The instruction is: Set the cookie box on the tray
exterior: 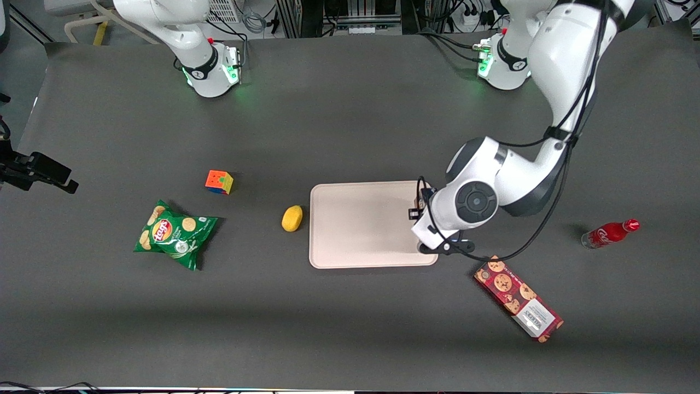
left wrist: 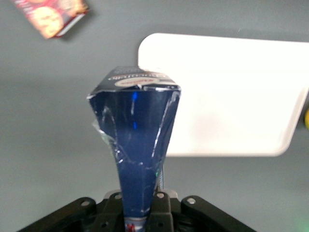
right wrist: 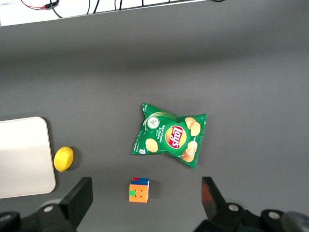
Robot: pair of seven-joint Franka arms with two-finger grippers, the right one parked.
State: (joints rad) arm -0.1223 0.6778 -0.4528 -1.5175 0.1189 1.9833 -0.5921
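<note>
My left gripper (left wrist: 140, 212) is shut on the cookie box (left wrist: 137, 125), a dark navy-blue carton with a round logo on its end, its sides crumpled inward. The box is held in the air, its end over the table just beside a corner of the tray (left wrist: 231, 96). In the front view the gripper (exterior: 437, 241) hangs over the edge of the pale pinkish-cream tray (exterior: 361, 224) toward the working arm's end. The arm's wrist hides the box there.
A long red chocolate-chip cookie box (exterior: 517, 298) lies nearer the front camera than the gripper; it also shows in the left wrist view (left wrist: 50, 17). A cola bottle (exterior: 610, 233) lies toward the working arm's end. A lemon (exterior: 292, 218), a colour cube (exterior: 219, 181) and a chips bag (exterior: 174, 234) lie toward the parked arm's end.
</note>
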